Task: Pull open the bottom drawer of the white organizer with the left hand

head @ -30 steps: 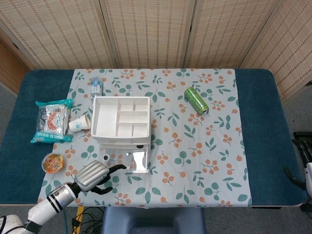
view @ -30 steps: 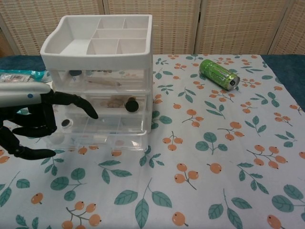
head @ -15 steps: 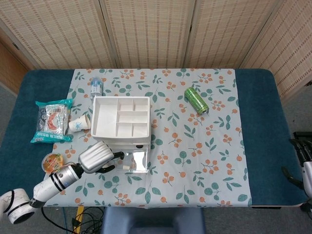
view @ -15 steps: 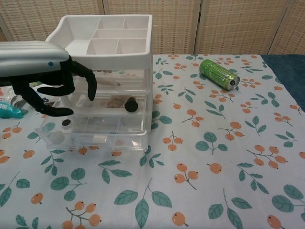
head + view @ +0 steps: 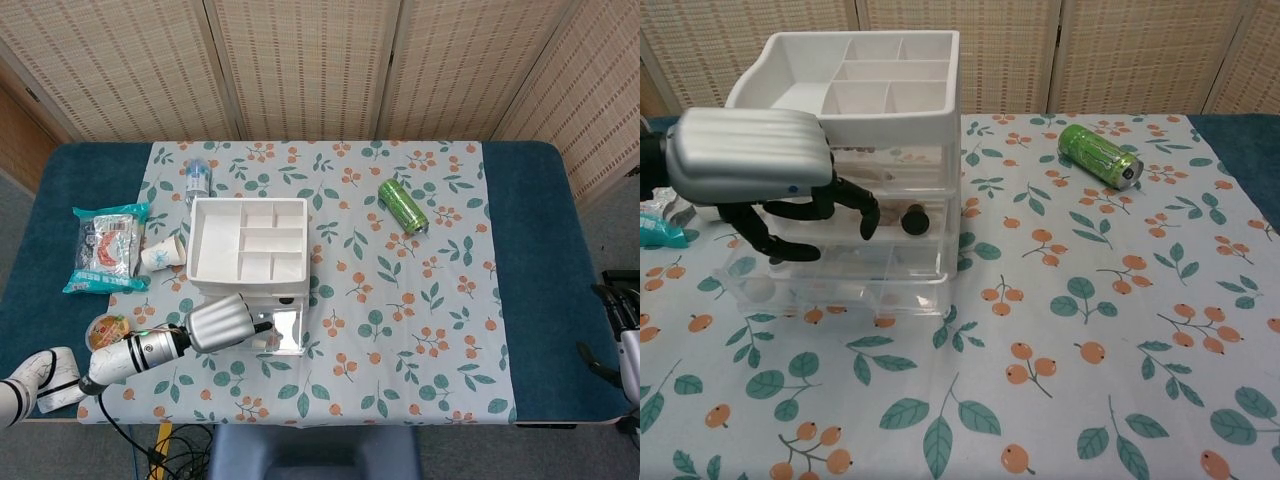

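Looking down from the head view: organizer (image 5: 248,250) standing left of centre on the flowered cloth (image 5: 400,320), bottom drawer (image 5: 275,332) jutting out toward the near edge. Left robot hand (image 5: 220,322) lying just in front of it, silver back up, dark fingers reaching at the drawer — holding or merely touching, cannot tell. Right robot hand (image 5: 620,320) barely visible at the counter's (image 5: 540,250) far right edge, state unclear. Green can (image 5: 402,207) lying well right of the organizer; cup (image 5: 162,254), bottle (image 5: 197,177) and snack bag (image 5: 106,248) to its left.

From the chest view: left robot hand (image 5: 760,175) hanging before the clear drawers, fingers (image 5: 845,200) curled downward, nothing clearly gripped. Bottom drawer (image 5: 830,285) pulled slightly forward. Can (image 5: 1098,155) on its side behind, right.
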Robot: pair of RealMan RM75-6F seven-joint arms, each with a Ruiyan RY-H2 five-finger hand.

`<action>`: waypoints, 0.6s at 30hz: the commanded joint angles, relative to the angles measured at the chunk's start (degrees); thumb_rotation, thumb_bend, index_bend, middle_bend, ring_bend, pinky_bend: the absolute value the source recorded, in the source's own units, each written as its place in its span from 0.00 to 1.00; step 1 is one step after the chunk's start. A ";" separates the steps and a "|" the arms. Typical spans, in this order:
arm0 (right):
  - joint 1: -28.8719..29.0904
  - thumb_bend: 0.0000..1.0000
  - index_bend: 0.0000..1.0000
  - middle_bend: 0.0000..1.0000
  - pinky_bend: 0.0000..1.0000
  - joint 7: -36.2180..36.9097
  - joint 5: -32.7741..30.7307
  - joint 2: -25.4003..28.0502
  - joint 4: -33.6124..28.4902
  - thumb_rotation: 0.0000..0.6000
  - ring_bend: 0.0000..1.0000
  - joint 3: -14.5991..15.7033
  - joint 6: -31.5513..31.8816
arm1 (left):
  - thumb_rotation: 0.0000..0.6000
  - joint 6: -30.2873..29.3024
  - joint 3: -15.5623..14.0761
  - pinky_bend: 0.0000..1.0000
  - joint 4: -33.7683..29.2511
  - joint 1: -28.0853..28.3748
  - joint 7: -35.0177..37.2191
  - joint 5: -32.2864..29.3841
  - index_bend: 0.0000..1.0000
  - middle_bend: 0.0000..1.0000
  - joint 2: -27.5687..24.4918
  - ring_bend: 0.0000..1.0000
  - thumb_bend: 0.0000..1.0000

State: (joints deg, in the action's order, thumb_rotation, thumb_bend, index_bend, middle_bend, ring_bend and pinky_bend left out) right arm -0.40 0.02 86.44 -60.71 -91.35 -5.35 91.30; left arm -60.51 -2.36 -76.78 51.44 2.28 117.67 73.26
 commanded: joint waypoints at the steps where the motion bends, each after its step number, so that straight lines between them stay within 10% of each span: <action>1: 0.17 0.28 0.12 0.18 0.17 -0.02 -0.11 -0.10 0.07 1.00 0.17 0.00 -0.30 | 1.00 -0.46 -0.98 1.00 2.00 1.03 -1.06 0.84 0.38 0.91 1.40 0.96 0.29; 18: 0.76 0.28 0.12 0.18 0.17 0.06 -1.00 -0.57 0.59 1.00 0.18 -0.13 -1.53 | 1.00 -2.20 -5.26 1.00 7.44 4.54 -0.10 2.91 0.36 0.93 2.86 0.98 0.20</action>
State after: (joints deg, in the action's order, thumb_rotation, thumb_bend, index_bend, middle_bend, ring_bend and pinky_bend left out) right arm 0.37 0.08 85.43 -61.28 -90.76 -5.49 89.76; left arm -62.65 -7.53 -69.39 55.89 2.22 120.57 76.11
